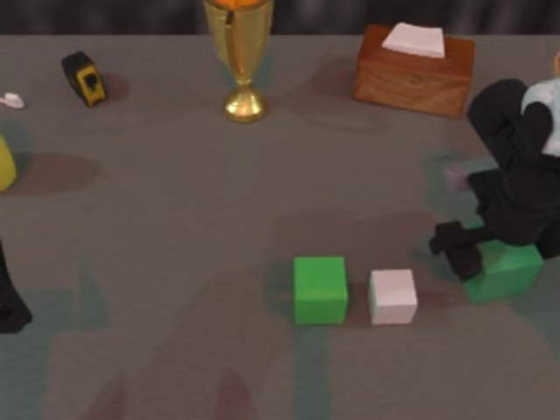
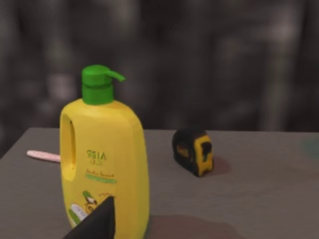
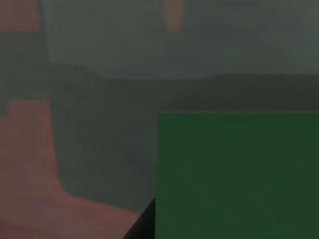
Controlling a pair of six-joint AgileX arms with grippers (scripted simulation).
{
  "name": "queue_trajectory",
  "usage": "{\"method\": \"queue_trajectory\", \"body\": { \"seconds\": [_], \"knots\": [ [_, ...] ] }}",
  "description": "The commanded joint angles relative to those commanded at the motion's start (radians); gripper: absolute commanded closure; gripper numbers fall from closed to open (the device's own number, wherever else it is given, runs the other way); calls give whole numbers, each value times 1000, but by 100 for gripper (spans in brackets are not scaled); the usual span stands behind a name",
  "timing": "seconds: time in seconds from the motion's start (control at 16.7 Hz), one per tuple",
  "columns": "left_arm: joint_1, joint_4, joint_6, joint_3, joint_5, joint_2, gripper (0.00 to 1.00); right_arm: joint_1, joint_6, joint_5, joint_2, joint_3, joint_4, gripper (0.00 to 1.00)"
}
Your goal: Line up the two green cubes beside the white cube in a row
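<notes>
The bright green cube (image 1: 319, 290) and the small white cube (image 1: 392, 297) sit side by side near the table's middle front, a narrow gap between them. To the right of the white cube is the darker green cube (image 1: 512, 271), with a gap between them and partly under my right gripper (image 1: 457, 249). The right wrist view shows this cube (image 3: 234, 174) large, with one dark fingertip (image 3: 144, 226) against its side; the other finger is out of frame. My left gripper (image 1: 10, 311) is parked at the left edge, open and holding nothing.
A gold trophy (image 1: 241, 52) stands at the back middle and a wooden tissue box (image 1: 411, 74) at the back right. A black-and-yellow tape measure (image 1: 85, 79) and a yellow pump bottle (image 2: 104, 159) are at the back left.
</notes>
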Motion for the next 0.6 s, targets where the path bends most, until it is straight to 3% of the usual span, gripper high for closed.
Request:
{"method": "queue_trajectory", "body": {
  "seconds": [0.6],
  "knots": [
    [0,0,0,0,0,0,0,8,-3,-1,-107,147,-254,100]
  ]
}}
